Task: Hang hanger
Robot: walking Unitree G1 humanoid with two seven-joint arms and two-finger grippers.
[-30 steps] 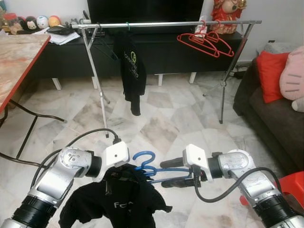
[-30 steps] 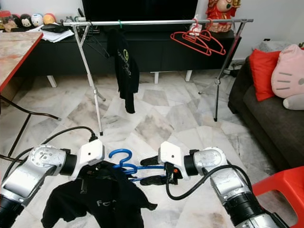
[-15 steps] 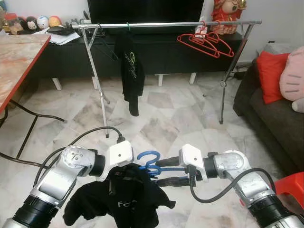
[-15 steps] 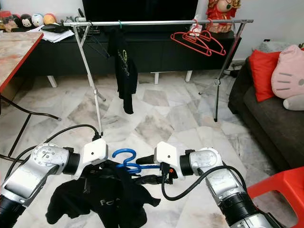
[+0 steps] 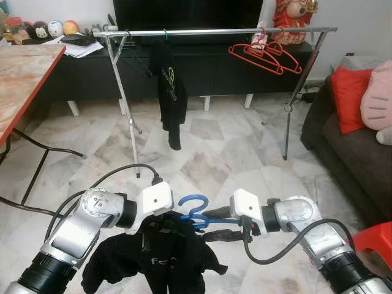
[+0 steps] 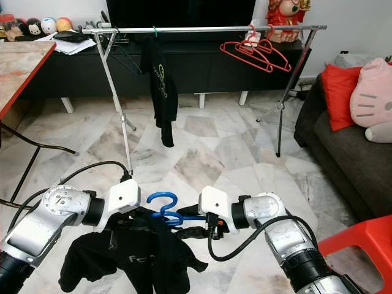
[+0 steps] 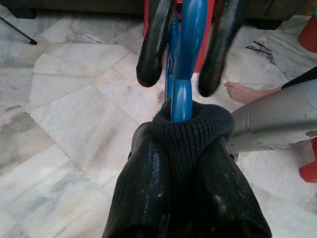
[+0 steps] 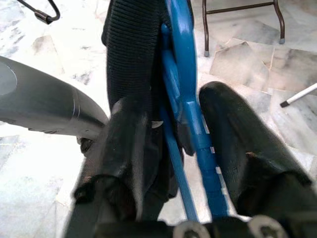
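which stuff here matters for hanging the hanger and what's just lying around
Part of the job:
blue plastic hanger
black garment on it
silver clothes rail
left end effector
right end effector

Just lying about:
red plastic hangers
hung black shirt
red cushion
dark sofa

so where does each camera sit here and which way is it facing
Eye views: on the head, facing forward and down at the rail and floor; both arms show, meeting at the blue hanger.
Left wrist view: along the left gripper, clamped on the black shirt.
Right wrist view: along the right gripper around the hanger.
Shared: hanger and shirt.
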